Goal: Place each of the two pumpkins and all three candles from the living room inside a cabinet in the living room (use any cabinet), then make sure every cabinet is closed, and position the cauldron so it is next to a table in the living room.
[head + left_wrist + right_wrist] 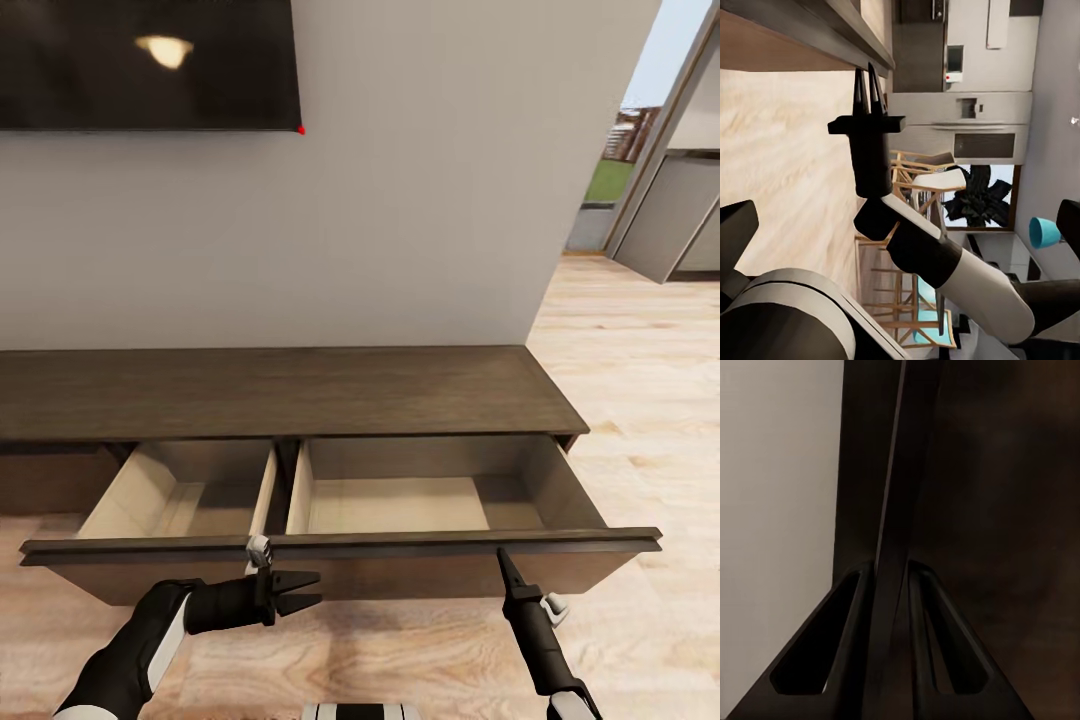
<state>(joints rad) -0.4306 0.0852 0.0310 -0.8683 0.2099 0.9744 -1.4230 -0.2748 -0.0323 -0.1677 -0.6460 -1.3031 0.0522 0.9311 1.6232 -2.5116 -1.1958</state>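
The cabinet is a long low dark-brown unit against the wall. Its wide drawer front is pulled out, showing two pale beige compartments, left and right, both empty. My right gripper points up at the front's top lip and is shut on that thin dark edge. The left wrist view shows that right gripper with its fingers close together at the lip. My left gripper hangs open just below the front near its middle, holding nothing. The pumpkins, candles, cauldron and table are out of view.
A dark TV hangs on the wall above the cabinet. Pale wood floor runs to the right toward a doorway with grey kitchen units. The left wrist view shows a steel fridge and wooden chairs to my right.
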